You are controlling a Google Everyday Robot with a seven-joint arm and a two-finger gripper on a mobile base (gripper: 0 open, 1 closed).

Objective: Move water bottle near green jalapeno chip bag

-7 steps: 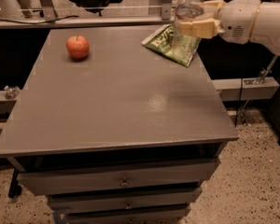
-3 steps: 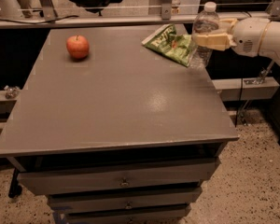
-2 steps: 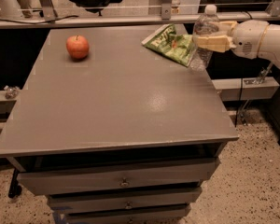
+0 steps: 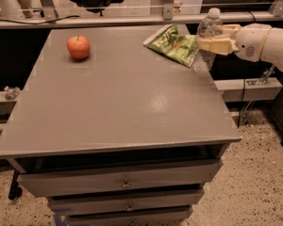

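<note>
The water bottle [image 4: 208, 32], clear with a white cap, stands upright at the right edge of the grey table [image 4: 118, 102]. Its base is right beside the right end of the green jalapeno chip bag [image 4: 173, 45], which lies flat at the table's far right. My gripper [image 4: 216, 44] reaches in from the right at mid-bottle height. Its cream fingers [image 4: 212, 45] are closed around the bottle's middle. The white arm [image 4: 269, 41] extends off to the right.
A red apple [image 4: 79, 47] sits at the far left of the table. Drawers [image 4: 125, 182] are below the front edge. A rail and a shelf [image 4: 250, 86] run behind and to the right of the table. The floor is speckled.
The gripper carried the bottle from above the chip bag rightward and down to the table's right edge. Over the last second it has hardly moved.
</note>
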